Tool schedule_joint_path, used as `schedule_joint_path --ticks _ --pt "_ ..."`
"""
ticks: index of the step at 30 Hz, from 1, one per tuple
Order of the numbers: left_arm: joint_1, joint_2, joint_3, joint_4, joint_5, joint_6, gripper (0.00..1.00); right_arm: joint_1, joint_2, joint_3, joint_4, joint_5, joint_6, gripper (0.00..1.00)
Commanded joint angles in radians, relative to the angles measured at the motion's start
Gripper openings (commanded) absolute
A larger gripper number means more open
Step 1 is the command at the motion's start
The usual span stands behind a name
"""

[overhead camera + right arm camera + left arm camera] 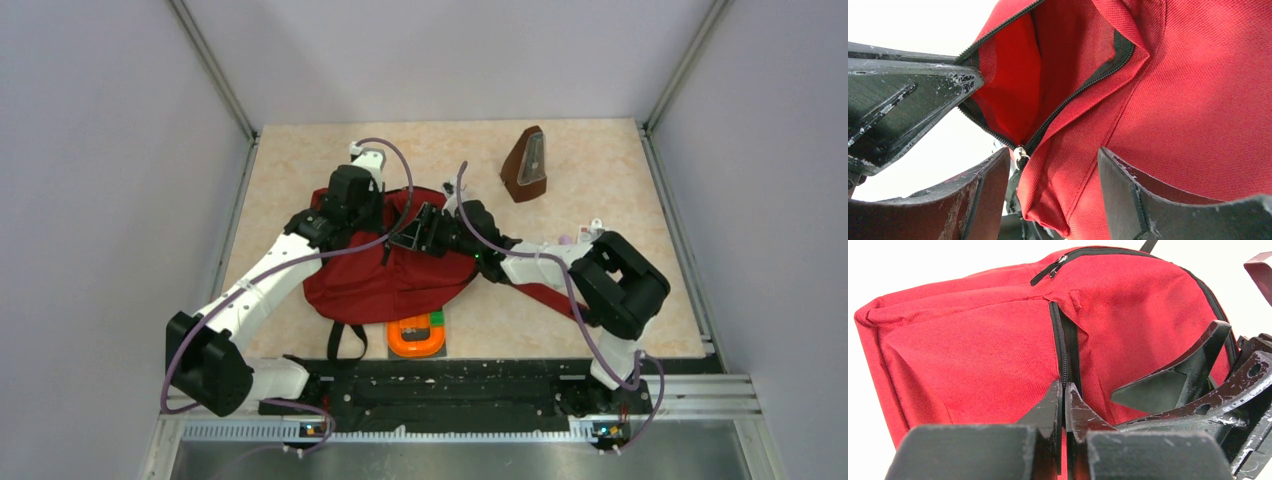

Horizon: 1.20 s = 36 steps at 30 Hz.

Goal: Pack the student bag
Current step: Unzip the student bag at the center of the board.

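Note:
The student bag [390, 285], dark red with black zippers, lies in the middle of the table under both grippers. My left gripper [1065, 392] is shut on the black zipper edge of the student bag [973, 350], where the zipper line runs down between its fingertips. My right gripper [1053, 160] stands open, its fingers astride a fold of the student bag [1198, 100], right beside the metal zipper pull [1021, 152]. The pocket above that pull gapes open, showing red lining. From above, the left gripper [400, 238] and right gripper [440, 230] meet on the bag's top.
A brown wedge-shaped object [525, 165] stands at the back right. An orange and green item [417, 335] lies at the near edge, partly under the bag. Black straps [345, 340] trail toward the arm bases. Grey walls close in the table.

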Motion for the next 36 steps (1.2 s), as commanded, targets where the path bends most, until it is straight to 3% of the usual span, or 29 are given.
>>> schedule_joint_path --ticks 1,7,13,18,26,35,36 --pt "-0.001 -0.034 0.014 0.07 0.029 -0.014 0.0 -0.005 0.048 0.061 0.072 -0.044 0.04 0.64" --pt "0.0 -0.033 0.015 0.07 0.026 -0.007 0.0 0.007 0.11 0.086 0.063 -0.054 0.035 0.59" --pt "0.0 -0.052 0.013 0.074 -0.003 0.028 0.0 0.006 0.136 0.07 0.04 -0.004 -0.016 0.2" --pt "0.001 -0.08 0.015 0.078 -0.074 0.058 0.0 0.006 0.104 0.038 -0.044 0.114 -0.123 0.01" --pt "0.076 -0.111 0.032 0.071 -0.112 0.044 0.0 0.006 0.053 -0.032 -0.143 0.276 -0.244 0.0" --pt "0.1 -0.091 0.031 0.074 0.09 0.044 0.0 0.007 -0.015 -0.015 -0.214 0.296 -0.356 0.0" --pt "0.1 -0.084 0.037 0.062 0.101 0.039 0.0 0.006 -0.036 -0.009 -0.238 0.3 -0.388 0.05"
